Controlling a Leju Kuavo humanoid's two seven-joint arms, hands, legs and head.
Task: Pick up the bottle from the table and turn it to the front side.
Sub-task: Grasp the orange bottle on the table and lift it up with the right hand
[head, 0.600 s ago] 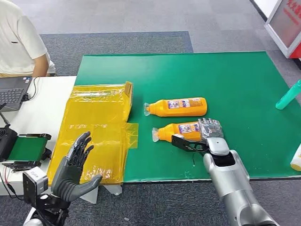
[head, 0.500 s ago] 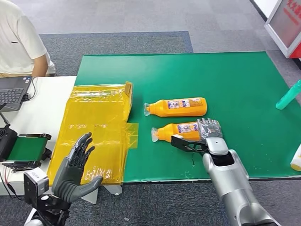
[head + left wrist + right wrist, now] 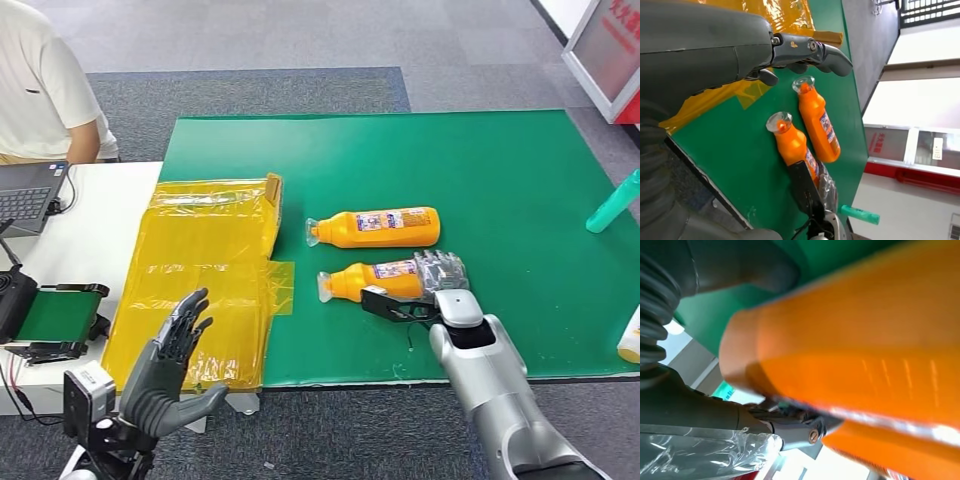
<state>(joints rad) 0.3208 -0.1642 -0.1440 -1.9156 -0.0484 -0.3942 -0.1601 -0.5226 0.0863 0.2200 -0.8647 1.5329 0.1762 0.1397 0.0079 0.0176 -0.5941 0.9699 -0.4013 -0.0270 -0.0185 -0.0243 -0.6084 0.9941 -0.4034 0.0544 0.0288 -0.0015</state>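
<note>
Two hands come first: the left hand hovers with fingers spread and nothing in it off the table's near edge, the right hand grips the nearer orange bottle lying on the green mat, and a second bottle lies just beyond.

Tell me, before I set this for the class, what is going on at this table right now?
The robot's right hand grips the nearer of two orange bottles by its base end, the bottle on its side over the green mat. The other orange bottle lies just behind it, untouched. The left hand hovers open near the cardboard covered in yellow tape, holding nothing. A person sits at a laptop off to the side.
</note>
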